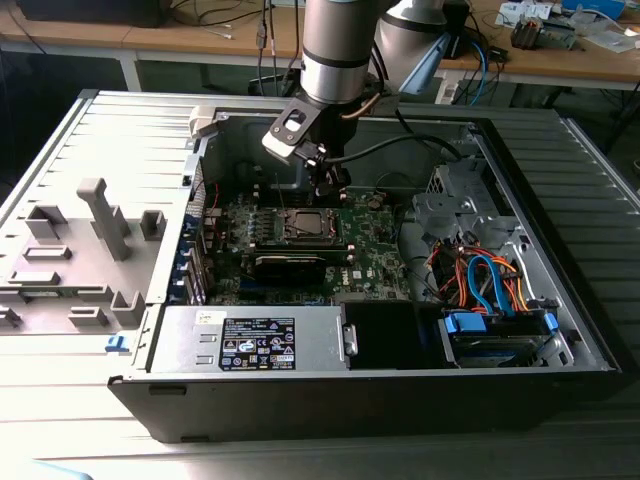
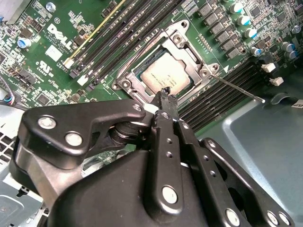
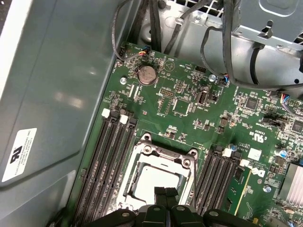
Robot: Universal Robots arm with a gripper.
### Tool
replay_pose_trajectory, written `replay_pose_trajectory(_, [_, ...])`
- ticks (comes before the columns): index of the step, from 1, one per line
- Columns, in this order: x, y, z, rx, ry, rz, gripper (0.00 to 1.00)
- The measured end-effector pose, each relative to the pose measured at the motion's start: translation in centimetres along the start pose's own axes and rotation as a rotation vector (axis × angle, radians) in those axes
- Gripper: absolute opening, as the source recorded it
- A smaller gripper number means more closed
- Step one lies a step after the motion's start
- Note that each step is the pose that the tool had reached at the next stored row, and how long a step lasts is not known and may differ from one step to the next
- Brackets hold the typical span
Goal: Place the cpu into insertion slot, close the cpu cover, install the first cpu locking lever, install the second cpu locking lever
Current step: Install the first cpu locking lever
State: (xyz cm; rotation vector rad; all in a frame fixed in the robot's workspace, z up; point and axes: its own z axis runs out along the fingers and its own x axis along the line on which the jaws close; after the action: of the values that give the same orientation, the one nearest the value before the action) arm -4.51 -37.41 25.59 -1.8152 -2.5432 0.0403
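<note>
A grey ribbed bench (image 1: 60, 420) carries an open computer case (image 1: 300, 400), with wooden worktables (image 1: 150, 45) behind. In the exterior view the power supply (image 1: 250, 340) lies nearest, at 6 o'clock in the case, and blue and orange cables (image 1: 490, 280) bunch at 4 o'clock. Beyond it the green board (image 1: 375, 250) fills the middle, with the socket (image 1: 290, 228) near its centre. The chip (image 2: 165, 77) already sits in that socket, and the metal cover frame (image 2: 187, 47) lies flat around it. A thin wire lever (image 2: 236, 87) sticks out sideways over the memory slots (image 2: 222, 94), seemingly unlatched, so I judge the first lever to be the step in hand. That work calls for a steady push on a slim, springy wire that could slip off the tips. In both wrist views the claw (image 2: 165, 94) has its two tips pressed together with nothing between them. They sit just at the cover's edge; whether they touch it I cannot tell. Farthest back, the arm (image 1: 340, 50) drops from 12 o'clock, its wrist near vertical and the claw pointing straight down.
</note>
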Motion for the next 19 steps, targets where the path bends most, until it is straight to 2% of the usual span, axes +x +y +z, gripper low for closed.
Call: replay_pose_trajectory(19, [0.0, 0.0, 0.0, 0.0, -0.0006, -0.018, 0.11])
